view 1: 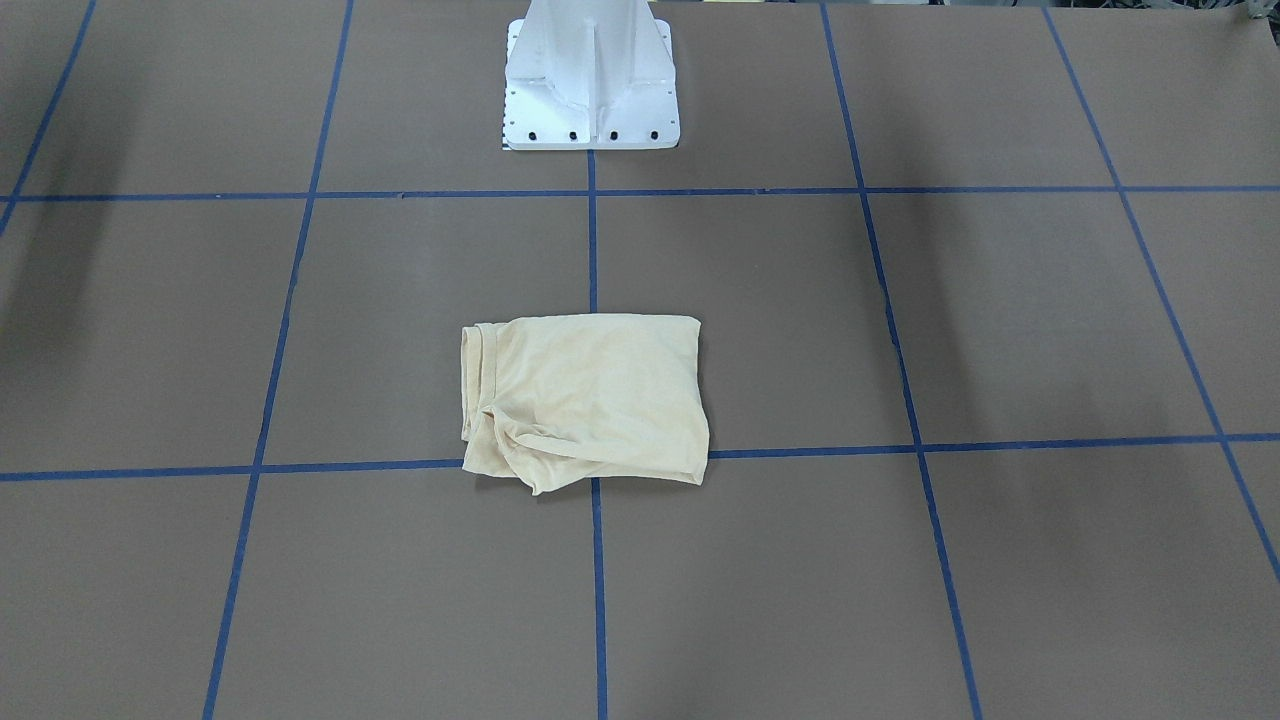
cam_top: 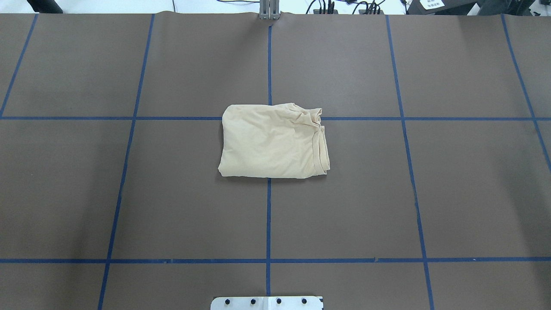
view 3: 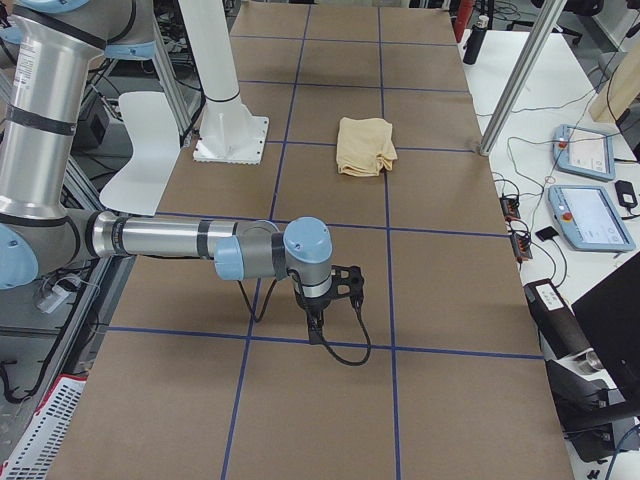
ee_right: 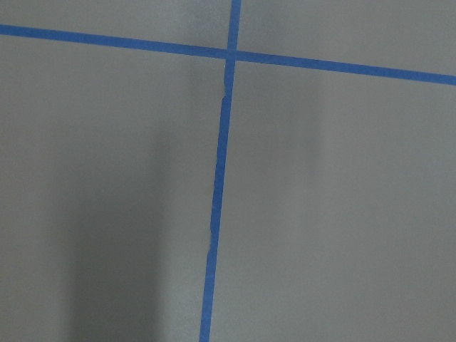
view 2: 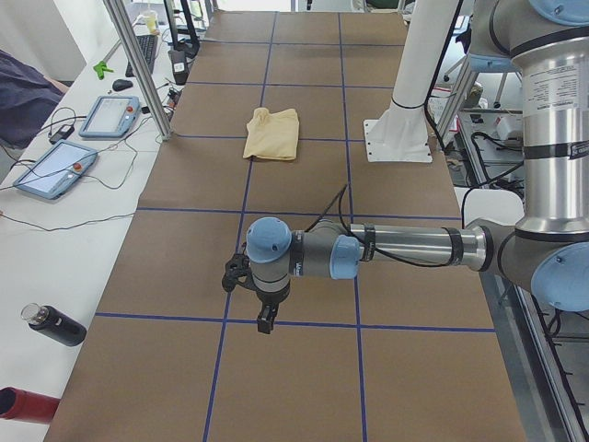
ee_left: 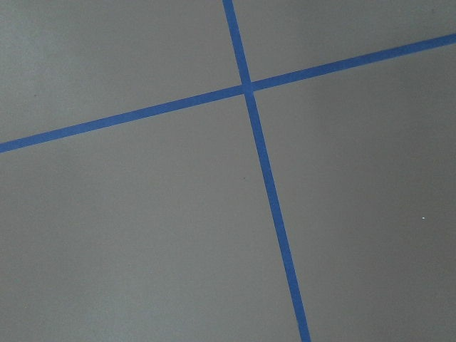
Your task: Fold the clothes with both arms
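Jaws too small in the two side views to judge on either gripper: cannot tell whether parted or clenched. Cream-yellow shirt [cam_top: 273,142] folded into a compact, roughly rectangular bundle, lying flat on the brown table cover [cam_top: 172,193] straight out in front of the white pedestal base [cam_top: 267,302], well clear of it, across a crossing of the blue tape lines [cam_top: 269,215]. Plain fabric uppermost; banded edge [cam_top: 320,148] along the robot's-right side, bunched wrinkles at the corner farthest from the base. Left gripper [view 2: 264,318] pointing down above the cover, well off toward the table's left end from the base, on the outstretched left arm [view 2: 405,249]; right gripper [view 3: 316,330] likewise pointing down, well off toward the right end, on the right arm [view 3: 160,238]; both far from the shirt. Across the table from the base, on a white bench, two teach pendants [view 3: 590,215] with cables, markings too small to read. Black bottle [view 2: 55,324] on that bench, farther along.
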Tool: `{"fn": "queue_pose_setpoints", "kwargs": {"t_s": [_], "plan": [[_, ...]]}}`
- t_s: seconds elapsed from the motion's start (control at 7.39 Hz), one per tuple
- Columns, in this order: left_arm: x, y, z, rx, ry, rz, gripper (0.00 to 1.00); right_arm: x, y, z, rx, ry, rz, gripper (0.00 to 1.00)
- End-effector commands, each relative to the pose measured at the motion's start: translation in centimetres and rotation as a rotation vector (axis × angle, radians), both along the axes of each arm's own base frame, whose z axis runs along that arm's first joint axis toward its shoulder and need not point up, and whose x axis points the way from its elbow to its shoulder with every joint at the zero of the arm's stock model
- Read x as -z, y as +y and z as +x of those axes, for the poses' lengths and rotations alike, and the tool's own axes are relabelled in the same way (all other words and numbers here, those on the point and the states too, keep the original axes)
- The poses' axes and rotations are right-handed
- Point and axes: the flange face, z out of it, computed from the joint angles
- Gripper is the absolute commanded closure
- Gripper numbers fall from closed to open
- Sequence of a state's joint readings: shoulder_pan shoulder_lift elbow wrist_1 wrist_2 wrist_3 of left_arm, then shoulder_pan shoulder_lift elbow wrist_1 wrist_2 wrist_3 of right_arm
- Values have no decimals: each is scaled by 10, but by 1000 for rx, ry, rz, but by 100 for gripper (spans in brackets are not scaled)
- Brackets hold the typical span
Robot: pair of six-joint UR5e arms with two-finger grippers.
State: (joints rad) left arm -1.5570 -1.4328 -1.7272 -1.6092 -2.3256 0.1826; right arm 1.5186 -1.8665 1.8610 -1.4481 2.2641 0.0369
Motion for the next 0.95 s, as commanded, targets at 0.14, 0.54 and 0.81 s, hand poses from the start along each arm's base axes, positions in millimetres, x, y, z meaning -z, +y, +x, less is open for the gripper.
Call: {"fn": "queue_pose_setpoints", "kwargs": {"t_s": [0.14, 0.54, 0.81], "plan": [[1, 0, 0, 0, 0, 1, 0, -2, 0, 0, 0, 0, -4, 0], [1, 0, -1, 2, 0, 0, 0, -2, 1, 1, -1, 0, -5, 0], [-2, 6, -1, 2, 0, -8, 0, -3, 2, 0, 2, 1, -5, 0]]}}
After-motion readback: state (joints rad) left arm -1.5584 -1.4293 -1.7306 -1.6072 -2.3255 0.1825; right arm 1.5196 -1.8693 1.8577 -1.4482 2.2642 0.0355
